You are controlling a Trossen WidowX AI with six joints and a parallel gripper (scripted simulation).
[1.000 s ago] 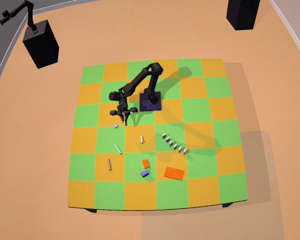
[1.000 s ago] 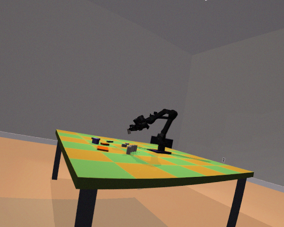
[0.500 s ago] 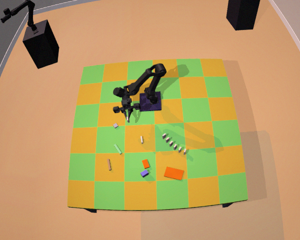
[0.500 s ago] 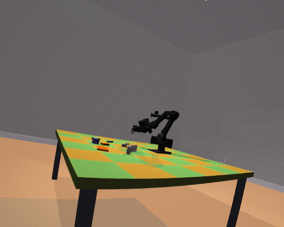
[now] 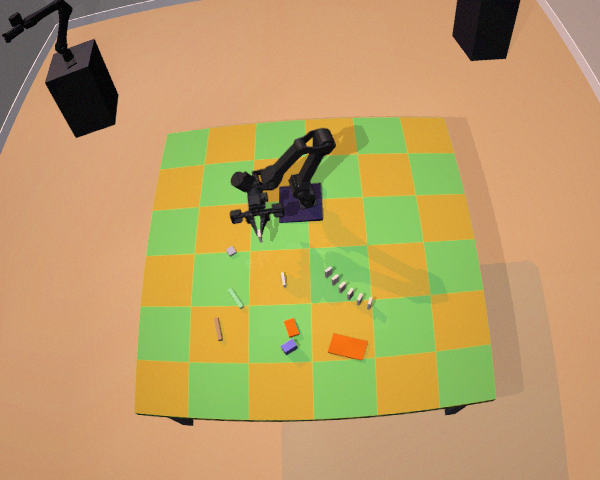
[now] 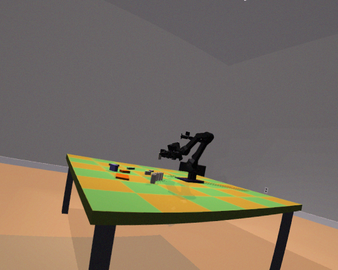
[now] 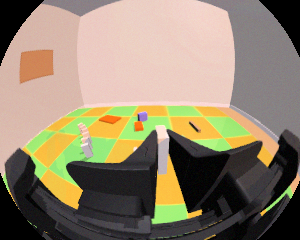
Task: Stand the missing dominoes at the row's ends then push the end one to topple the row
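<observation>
Checkered green and orange, your table [image 5: 465, 377] carries the arm on a dark base plate [image 5: 318, 217] toward its far side, with tan floor all around.

Your gripper [image 5: 259, 233] hangs in the air just in front of the base, and its fingers are clamped on a pale domino [image 5: 260, 236] (the wrist view shows it best, a light slab [image 7: 162, 148] pinched between the two dark jaws and sticking out past their tips). From the side, the gripper [image 6: 161, 155] rides well above the tabletop with the arm folded back over its base.

Working outward from there, you have a small grey block [image 5: 231, 250] lying just beside the gripper's spot, on its left in the top view. Farther toward the near edge, a loose domino [image 5: 283, 279] lies alone on an orange square. To its right stands the row [image 5: 350, 286] of six dominoes, running on a diagonal, well apart from the gripper.

A green bar [image 5: 235, 298] and a tan bar [image 5: 218, 328] lie off to the left. Nearer the front edge sit a small orange block [image 5: 291, 327], a purple block [image 5: 289, 346] just beside it, and a flat orange slab [image 5: 347, 345].

Out on the floor, two black pedestals [image 5: 81, 87] stand beyond the table's far corners (one bears a second small arm).
</observation>
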